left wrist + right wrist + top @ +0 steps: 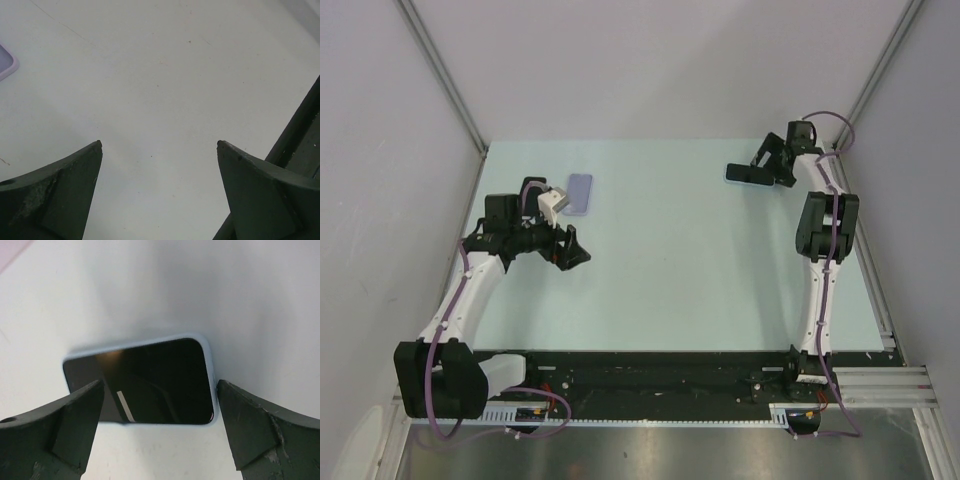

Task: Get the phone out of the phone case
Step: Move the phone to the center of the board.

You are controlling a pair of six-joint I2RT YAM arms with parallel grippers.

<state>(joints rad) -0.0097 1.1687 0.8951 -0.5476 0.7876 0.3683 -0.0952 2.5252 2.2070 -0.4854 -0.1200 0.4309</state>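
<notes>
The left gripper [577, 248] hangs over bare table [670, 260] on the left side, its fingers spread as wide as they go, holding nothing and touching nothing; in its own wrist view the left gripper [160, 145] frames only pale tabletop. Just beyond it, farther from the bases, lies a flat lavender rectangle [580, 193]. One corner of it shows at the edge of the left wrist view [5, 62], and whether it is a spare case or something else cannot be told. The phone [744, 173] lies far right on the table, screen up, dark, seated in its light blue case [135, 343], with its long axis running left to right across the scene. The right gripper [767, 167] is much the nearer, poised at the phone's right end and pointing left. In the right wrist view the phone [145, 382] sits squarely between the fingers of the right gripper [160, 387], which are fully spread toward its short ends. They do not appear to grip it, and light contact cannot be ruled out.
</notes>
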